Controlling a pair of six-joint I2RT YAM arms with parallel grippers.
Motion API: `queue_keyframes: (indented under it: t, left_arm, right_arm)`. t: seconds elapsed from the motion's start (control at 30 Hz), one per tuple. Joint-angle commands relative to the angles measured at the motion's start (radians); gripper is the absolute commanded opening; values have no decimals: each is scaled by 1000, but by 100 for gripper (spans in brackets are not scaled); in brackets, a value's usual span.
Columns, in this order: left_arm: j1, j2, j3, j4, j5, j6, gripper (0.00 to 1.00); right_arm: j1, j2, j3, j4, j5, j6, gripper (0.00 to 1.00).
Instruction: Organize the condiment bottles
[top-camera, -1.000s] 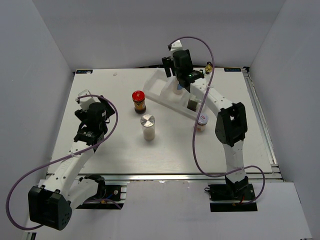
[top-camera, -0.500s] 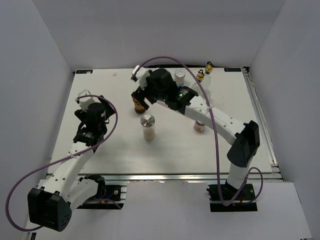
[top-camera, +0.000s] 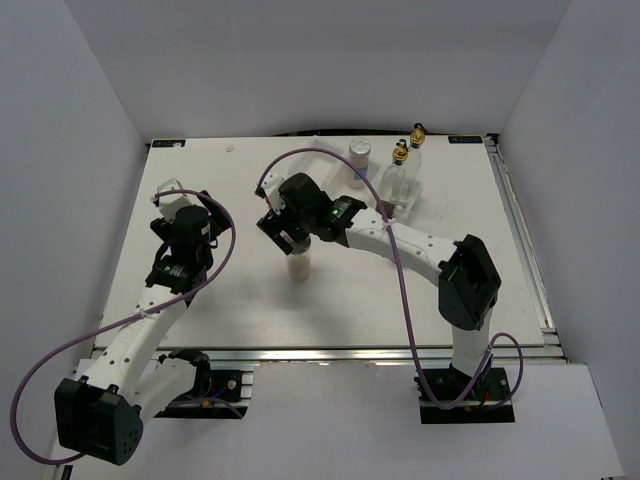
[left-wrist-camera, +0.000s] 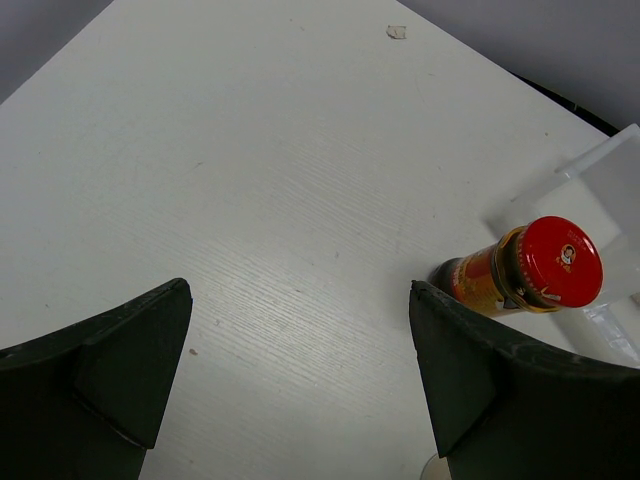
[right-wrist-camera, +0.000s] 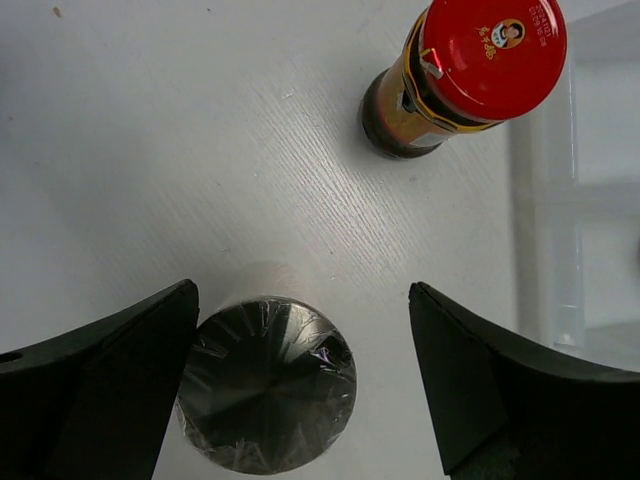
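My right gripper (right-wrist-camera: 300, 290) points down at the table (right-wrist-camera: 150, 150) with its jaws spread wide and nothing between the pads. Between the two fingers, close to the one on the left of the wrist view, is the round cap of a silver-capped shaker (right-wrist-camera: 265, 395) standing upright. I cannot tell whether that finger touches it. Past my fingertips and off to the right stands the red-lidded jar (right-wrist-camera: 470, 70), upright and apart from the shaker. Just beside it is the translucent wall of the white tray (right-wrist-camera: 560, 200).

My left gripper (left-wrist-camera: 300, 290) is also wide apart and empty, over bare table on the left side. From its wrist view the red-lidded jar stands ahead, beyond the right finger, with a corner of the tray behind it.

Seen from above, my right arm stretches across the middle of the table. Near the far edge stands a second silver-capped shaker (top-camera: 358, 153). To its right is a gold-spouted glass bottle (top-camera: 400, 178), with another gold-spouted bottle (top-camera: 415, 140) just behind it.
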Motion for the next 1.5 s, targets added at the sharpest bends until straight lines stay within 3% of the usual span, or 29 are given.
queue_keyframes:
  t: [0.0, 0.37, 0.47, 0.57, 0.67, 0.8, 1.0, 1.47]
  left_arm:
    - [6, -24, 0, 1, 2, 2, 98]
    - [6, -16, 0, 1, -2, -2, 98]
    - [6, -13, 0, 3, -4, -2, 98]
    - [6, -14, 1, 3, -7, -2, 98]
    - [6, -16, 0, 3, -11, -2, 98]
    - [6, -13, 0, 3, -5, -4, 98]
    - [6, -19, -2, 1, -8, 4, 98]
    - [6, -8, -12, 67, 136, 82, 98]
  right_arm:
    - [14, -19, -26, -12, 34, 34, 89]
    - [34, -42, -96, -68, 29, 151, 89]
    - [34, -77, -122, -37, 61, 163, 76]
    - [33, -109, -129, 10, 106, 171, 41]
    - [15, -145, -111, 37, 201, 156, 28]
    - [-62, -177, -53, 77, 222, 133, 22]
    - [-217, -160, 16, 136, 207, 94, 22]
    - [-360, 119, 294, 110, 193, 56, 20]
